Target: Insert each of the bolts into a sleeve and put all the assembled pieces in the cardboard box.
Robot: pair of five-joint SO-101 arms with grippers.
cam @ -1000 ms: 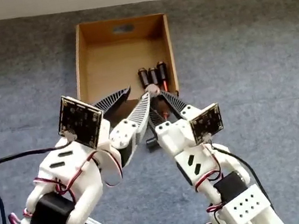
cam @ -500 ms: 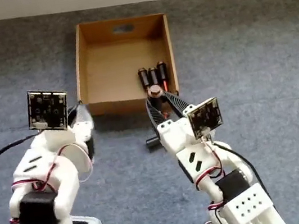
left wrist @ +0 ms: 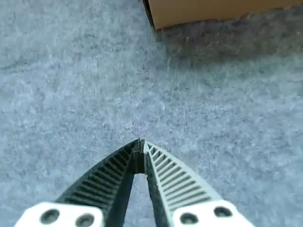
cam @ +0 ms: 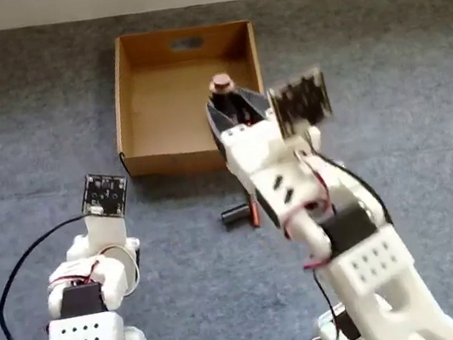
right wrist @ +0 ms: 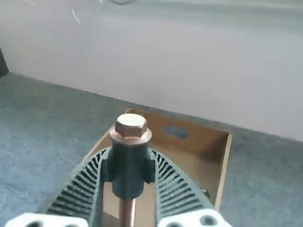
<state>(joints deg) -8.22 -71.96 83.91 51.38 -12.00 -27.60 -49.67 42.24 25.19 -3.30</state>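
Observation:
My right gripper (right wrist: 129, 158) is shut on a dark sleeve (right wrist: 127, 177) with a copper bolt (right wrist: 130, 127) standing upright in it. In the high view this right gripper (cam: 230, 105) holds the assembled piece (cam: 220, 85) above the right half of the cardboard box (cam: 140, 106). The open box (right wrist: 199, 142) lies below and beyond the piece. My left gripper (left wrist: 139, 143) is shut and holds nothing, low over the grey carpet a little short of the box's near corner (left wrist: 213, 10). The left arm (cam: 103, 233) sits drawn back at the near left.
A dark cylindrical piece with a reddish end (cam: 239, 214) lies on the carpet just in front of the box, beside the right arm (cam: 300, 201). Grey carpet stretches open to the left and right of the box.
The left arm has drawn back from the box to the near left and its fingers have shut. The right arm has risen and carried the bolt and sleeve out over the box.

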